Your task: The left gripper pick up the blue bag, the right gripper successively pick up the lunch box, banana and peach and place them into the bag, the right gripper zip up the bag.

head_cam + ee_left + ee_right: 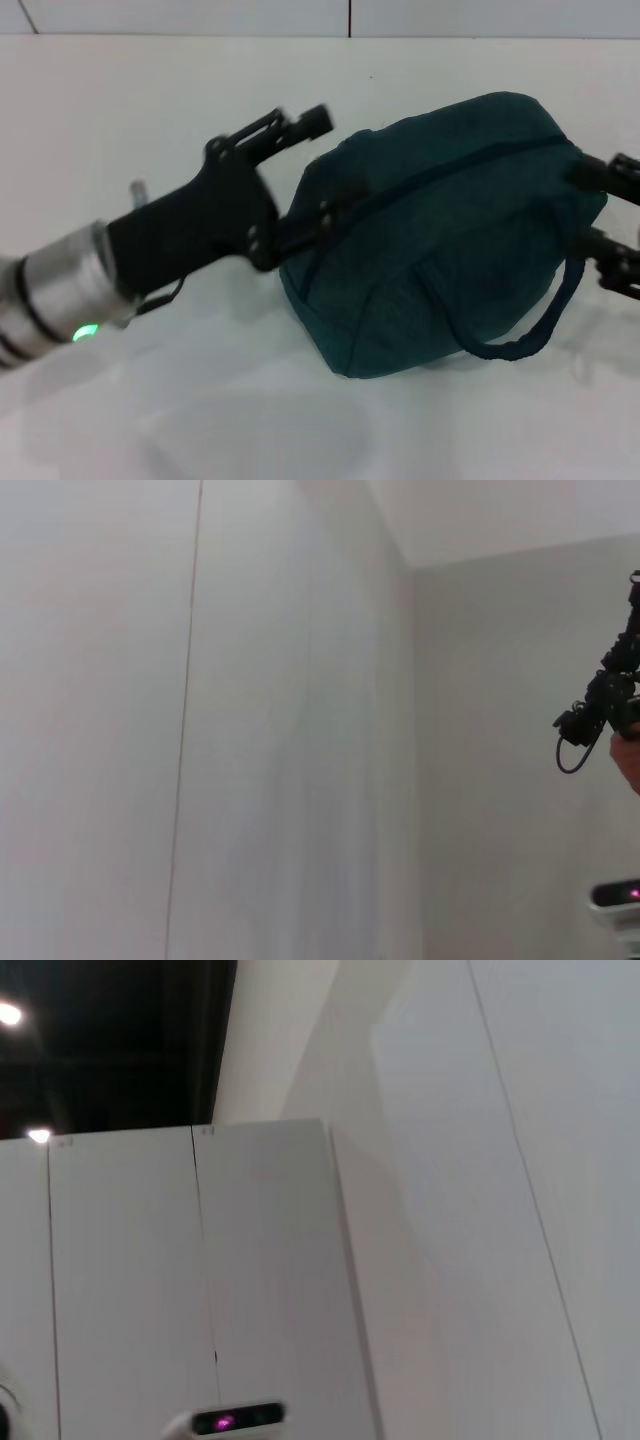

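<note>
blue bag (440, 240): middle of the white bench (150, 120), lying on its side, bulging full. The zipper line across the upper face reads as closed along the length I can see. One cord handle loops out at the lower end, toward the robot.
contents: lunch box, banana and peach are not visible anywhere on the bench; my guess is all three are inside the bag, but nothing shows it directly.
left gripper (300, 225): above the bag's left end, not touching it. The fingers are open and still opening, with no hold on the fabric or zipper end there. Silver wrist with a green light trails away from the bag on that side.
right gripper (610, 225): at the bag's right end, mostly cut off by the picture edge. Two black fingers hover above the bag near the zipper's far end. They are spread apart and hold nothing.
wrist views: both point up at walls and ceiling and show nothing of the bag. The left wrist one catches a bit of black gripper hardware at its edge.
progress: packing looks done and zipping looks done. What is left, as I judge it, is moving the arms away.
</note>
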### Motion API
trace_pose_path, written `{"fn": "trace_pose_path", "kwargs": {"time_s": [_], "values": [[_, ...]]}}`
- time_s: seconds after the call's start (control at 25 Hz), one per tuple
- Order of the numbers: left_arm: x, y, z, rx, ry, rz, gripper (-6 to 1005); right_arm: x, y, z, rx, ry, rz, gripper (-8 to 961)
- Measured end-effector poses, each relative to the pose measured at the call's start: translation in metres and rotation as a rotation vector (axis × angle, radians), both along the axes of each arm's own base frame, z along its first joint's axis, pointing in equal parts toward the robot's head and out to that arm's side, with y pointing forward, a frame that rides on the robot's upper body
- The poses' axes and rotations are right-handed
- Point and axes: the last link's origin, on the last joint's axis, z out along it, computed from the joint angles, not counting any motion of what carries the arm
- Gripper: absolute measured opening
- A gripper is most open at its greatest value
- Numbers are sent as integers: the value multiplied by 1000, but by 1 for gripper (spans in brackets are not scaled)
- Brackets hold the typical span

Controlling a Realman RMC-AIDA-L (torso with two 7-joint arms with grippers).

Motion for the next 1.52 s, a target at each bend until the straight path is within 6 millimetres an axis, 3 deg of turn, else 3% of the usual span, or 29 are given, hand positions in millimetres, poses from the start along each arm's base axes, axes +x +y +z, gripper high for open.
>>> {"fn": "trace_pose_path", "kwargs": {"time_s": [0.16,0.36,0.8,1.52], "values": [[-20,-20,1,33,5,46,708,-7,9,-13,-17,-36,1,652],[-31,-30,-5,51,27,73,709,-11,19,-18,-13,-74,-6,652],[-31,-28,-3,65,25,74,709,-17,34,-20,2,-107,-10,652],[-31,-31,-4,77,33,66,708,-18,32,-27,2,-100,-22,652]]}}
